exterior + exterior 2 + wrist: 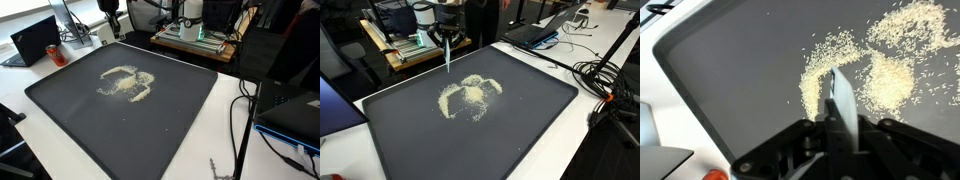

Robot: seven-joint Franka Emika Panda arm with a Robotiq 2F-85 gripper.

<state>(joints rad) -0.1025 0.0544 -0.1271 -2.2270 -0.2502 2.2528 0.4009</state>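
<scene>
Over the far side of the black tray, the gripper pinches a thin flat stick near the grain pile in the tray's middle, and a hard push could fling grains over the rim.

The big tray is matt dark grey, faintly textured like rubber or coated board, with no shine. The grains on it are pale, dry and loose. The thin flat tool looks smooth, light grey and slightly glossy, plastic or metal, I cannot tell which. The gripper clamped on it is matt black plastic. The table is smooth and white.
</scene>
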